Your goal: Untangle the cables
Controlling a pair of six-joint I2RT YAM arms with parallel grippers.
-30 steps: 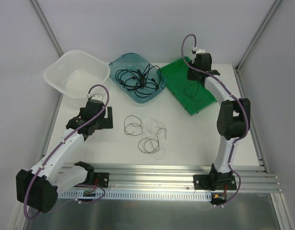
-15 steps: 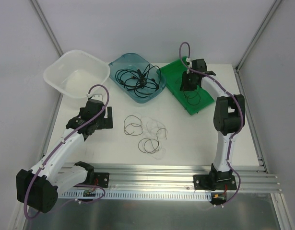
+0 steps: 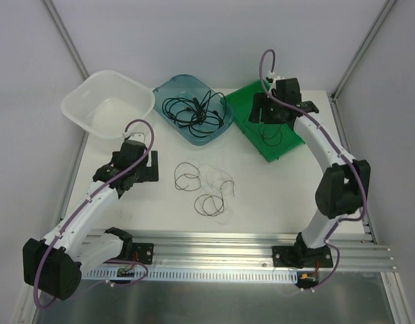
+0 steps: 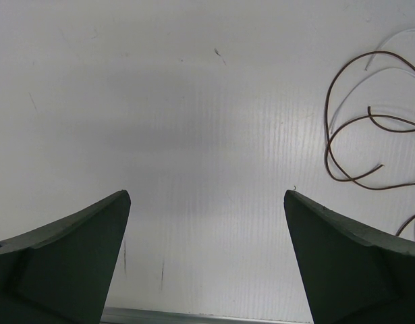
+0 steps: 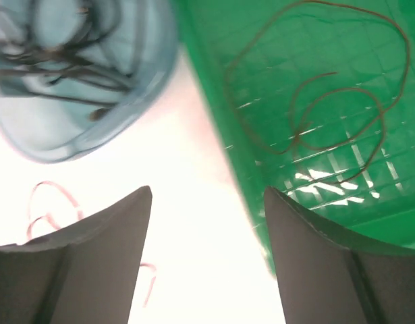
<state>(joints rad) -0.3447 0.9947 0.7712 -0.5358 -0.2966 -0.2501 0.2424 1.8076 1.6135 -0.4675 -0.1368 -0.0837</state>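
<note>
A tangle of black cables (image 3: 194, 110) fills the blue tray (image 3: 168, 88). One thin brown cable (image 3: 271, 135) lies loose in the green tray (image 3: 244, 101); in the right wrist view this cable (image 5: 296, 137) curls on the tray's grid floor. My right gripper (image 3: 264, 116) hovers over the green tray's left edge, open and holding nothing (image 5: 208, 196). More loose cable loops (image 3: 206, 187) lie on the table's middle. My left gripper (image 3: 151, 167) is open and empty just left of those loops, and a brown loop (image 4: 328, 150) shows at the right of its view beyond the gripper (image 4: 207, 196).
A white basin (image 3: 79, 111) stands at the back left. The blue tray's wall (image 5: 146, 74) sits close to the green tray (image 5: 342, 54). A metal rail (image 3: 220, 244) runs along the near edge, with the frame's posts at the back corners.
My right gripper has gone from shut to open above the green tray, and the brown cable lies loose there. The right arm's elbow has swung out to the right. The left arm is still.
</note>
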